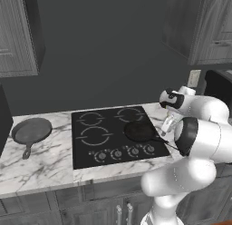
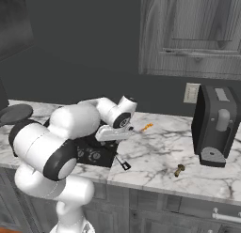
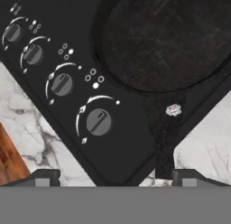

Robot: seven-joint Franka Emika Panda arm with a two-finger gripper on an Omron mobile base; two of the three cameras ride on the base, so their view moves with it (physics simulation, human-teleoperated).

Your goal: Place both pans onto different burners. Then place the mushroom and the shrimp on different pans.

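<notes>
Hand view, nearest ground first: the gripper (image 3: 115, 175) had its two dark fingertips (image 3: 45, 177) spread wide at the bottom edge, nothing between them, straddling the thin handle (image 3: 164, 142) of the black pan (image 3: 167, 38) without touching it. That pan was dull black, scuffed with faint scratches, its round body cut off by the top and right edges; it sat on the near right part of the black cooktop (image 3: 122, 146), just beside a row of grey knobs (image 3: 98, 121). Whether a burner ring lay under it could not be made out there. Left base view: the same pan showed on the near right burner, handle pointing toward the counter edge, with the white arm crowding the right side and hiding the hand's tips. Three bare burners (image 1: 94, 136) showed as thin grey rings. Further left, well apart from the cooktop, the grey skillet (image 1: 31, 131) lay on the marble counter (image 1: 45, 165), wide and shallow, its short handle toward the front edge. Right base view: the arm covered most of the cooktop; past it on the marble, the shrimp (image 2: 147, 127) was a small orange sliver near the back, and the mushroom (image 2: 179, 169) a small tan lump near the front edge, both too small for detail. Beyond stood a dark coffee machine (image 2: 217, 126) beside a wall outlet (image 2: 190, 92).
</notes>
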